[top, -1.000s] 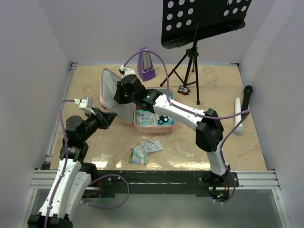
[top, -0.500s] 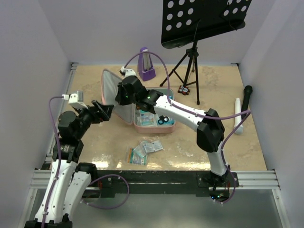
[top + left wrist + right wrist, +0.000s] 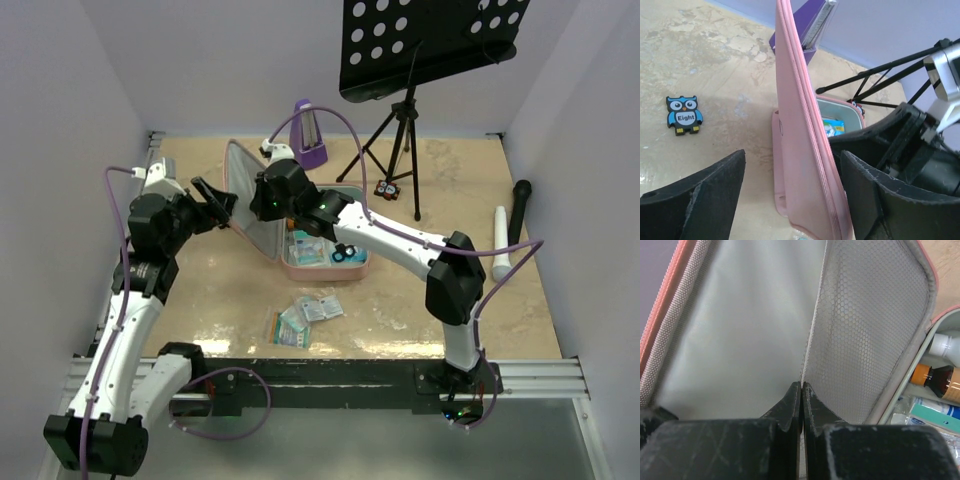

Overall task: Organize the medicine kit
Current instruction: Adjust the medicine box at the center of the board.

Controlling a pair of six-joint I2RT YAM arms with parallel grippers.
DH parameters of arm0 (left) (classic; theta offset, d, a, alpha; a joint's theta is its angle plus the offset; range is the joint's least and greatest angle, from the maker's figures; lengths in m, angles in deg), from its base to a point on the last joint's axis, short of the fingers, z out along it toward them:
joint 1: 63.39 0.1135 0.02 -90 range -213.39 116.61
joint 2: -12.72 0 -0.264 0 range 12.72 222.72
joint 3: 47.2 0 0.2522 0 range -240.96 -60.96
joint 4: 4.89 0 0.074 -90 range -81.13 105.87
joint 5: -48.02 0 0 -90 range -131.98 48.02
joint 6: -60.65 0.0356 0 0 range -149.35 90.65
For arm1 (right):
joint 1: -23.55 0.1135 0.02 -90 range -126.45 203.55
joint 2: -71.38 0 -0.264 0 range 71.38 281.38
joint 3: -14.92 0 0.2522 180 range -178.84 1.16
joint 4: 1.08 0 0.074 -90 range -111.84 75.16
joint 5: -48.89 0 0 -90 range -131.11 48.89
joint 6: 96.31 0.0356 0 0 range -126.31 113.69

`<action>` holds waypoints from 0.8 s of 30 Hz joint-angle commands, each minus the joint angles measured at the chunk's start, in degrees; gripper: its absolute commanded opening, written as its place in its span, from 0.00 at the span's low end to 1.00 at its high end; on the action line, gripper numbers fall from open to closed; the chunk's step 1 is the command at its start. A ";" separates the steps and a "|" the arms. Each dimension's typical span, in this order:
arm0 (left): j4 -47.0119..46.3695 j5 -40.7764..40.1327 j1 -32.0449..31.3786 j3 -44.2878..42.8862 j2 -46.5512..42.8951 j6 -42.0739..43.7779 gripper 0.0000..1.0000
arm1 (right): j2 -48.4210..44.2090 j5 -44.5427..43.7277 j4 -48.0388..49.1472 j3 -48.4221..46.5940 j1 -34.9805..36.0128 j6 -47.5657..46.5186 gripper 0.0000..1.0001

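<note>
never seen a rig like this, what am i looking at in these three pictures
Two white robot arms are bolted at the table's near edge, each ending in a black two-finger claw. The wide picture comes from a fixed camera above and behind them; the other two from cameras on the wrists. A pink square soft-sided zip case stands open with its lid raised. The right claw is pinched shut on the grey mesh pocket inside the lid. The left claw is open, the lid's edge between its fingers. Small flat packets lie loose in front; a purple pyramid metronome stands behind.
</note>
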 commanded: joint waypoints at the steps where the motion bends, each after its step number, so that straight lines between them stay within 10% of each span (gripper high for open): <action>1: -2.88 1.05 0.93 -5.49 2.58 -2.15 0.79 | -2.91 -1.14 1.29 1.80 -0.32 -1.55 0.01; 19: -5.79 7.73 1.72 -11.55 13.48 -0.31 0.61 | -4.05 -1.93 1.21 2.77 -0.32 -2.69 0.01; 24: -4.63 6.06 1.72 -12.00 14.98 0.92 0.42 | -4.41 -1.93 1.03 2.77 -0.32 -2.61 0.02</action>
